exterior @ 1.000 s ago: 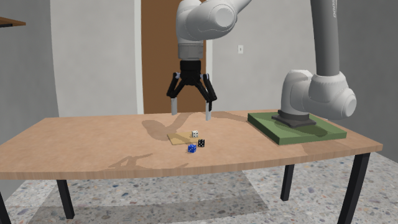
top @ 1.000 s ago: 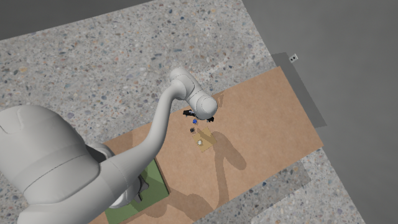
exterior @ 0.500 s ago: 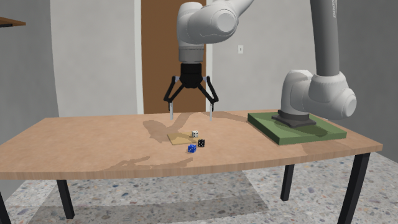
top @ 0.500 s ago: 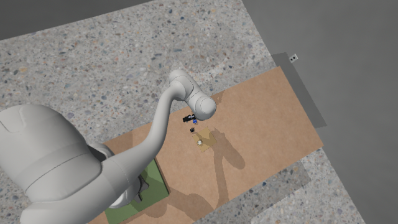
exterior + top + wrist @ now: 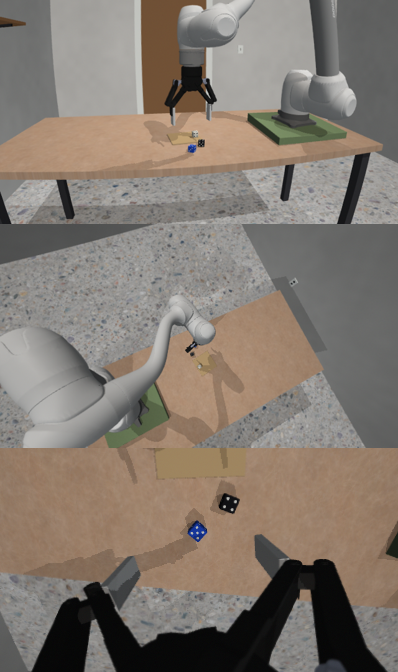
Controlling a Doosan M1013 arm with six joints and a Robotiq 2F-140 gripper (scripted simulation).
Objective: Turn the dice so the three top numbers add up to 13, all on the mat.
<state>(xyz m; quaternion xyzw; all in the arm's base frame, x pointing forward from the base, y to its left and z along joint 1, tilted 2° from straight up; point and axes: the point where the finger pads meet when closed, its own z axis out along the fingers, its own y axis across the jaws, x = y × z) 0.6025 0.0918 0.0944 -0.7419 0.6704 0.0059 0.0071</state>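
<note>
Jaws spread wide with nothing between them, the gripper (image 5: pixel 191 346) (image 5: pixel 191 122) (image 5: pixel 194 556) hangs above the table (image 5: pixel 264 326) (image 5: pixel 93 140) (image 5: pixel 65 513), its spread leaving ample room to straddle a single die. The blue die (image 5: pixel 195 346) (image 5: pixel 192 148) (image 5: pixel 197 531) and black die (image 5: pixel 192 354) (image 5: pixel 201 143) (image 5: pixel 229 503) sit off the mat (image 5: pixel 208 361) (image 5: pixel 180 138) (image 5: pixel 200 463), so both presumably await a lift onto it. The white die (image 5: pixel 199 366) (image 5: pixel 194 134) rests on the mat near one edge, likely leaving the rest for its companions. Blue appears to show five and black four; white's top number cannot be read. If those readings hold, a four on white would make 13 without turning the other two. Blue's corner-on angle to the fingers suggests the wrist may need to rotate before gripping flat faces.

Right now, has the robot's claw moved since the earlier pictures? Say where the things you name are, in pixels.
Yes, downward. In the exterior view, the claw (image 5: pixel 191 346) (image 5: pixel 191 122) (image 5: pixel 195 550) now hangs lower against the brown door (image 5: pixel 160 46) behind it.
</note>
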